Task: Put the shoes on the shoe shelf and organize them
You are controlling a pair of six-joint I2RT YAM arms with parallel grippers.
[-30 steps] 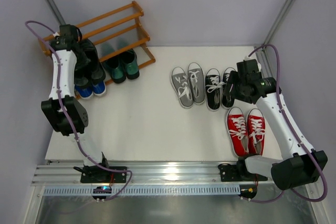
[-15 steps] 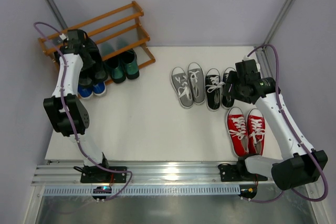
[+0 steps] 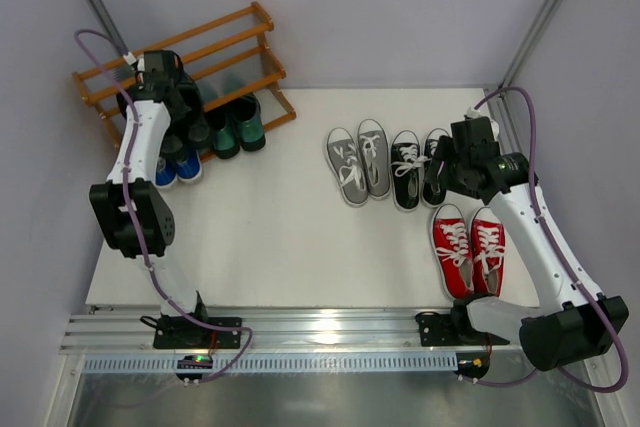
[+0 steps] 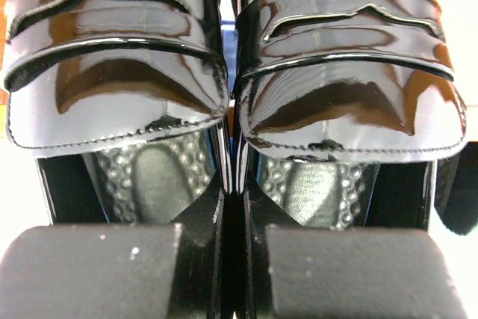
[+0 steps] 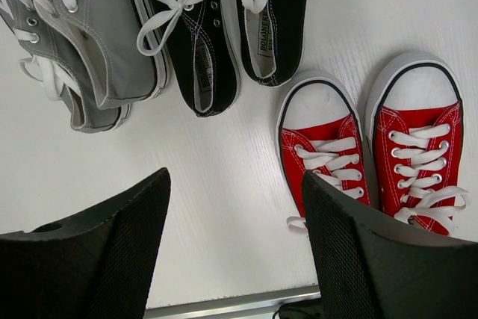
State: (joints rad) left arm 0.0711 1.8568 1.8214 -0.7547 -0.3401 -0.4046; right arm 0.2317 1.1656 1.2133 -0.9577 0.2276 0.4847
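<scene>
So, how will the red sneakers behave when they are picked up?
The red sneakers look like thin canvas, so probably light and floppy at the sides. Their white laces hang loose and may snag. Sitting flat, they should not roll.

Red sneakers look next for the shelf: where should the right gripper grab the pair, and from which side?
On the red sneakers, probably pinch both inner collars together, right gripper coming down at the heel end; they lie side by side, openings up.

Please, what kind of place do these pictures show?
Probably a robot test cell, not a home: left arm and right arm bolted to a metal rail, plain walls around a white table, a small shoe shelf.
</scene>
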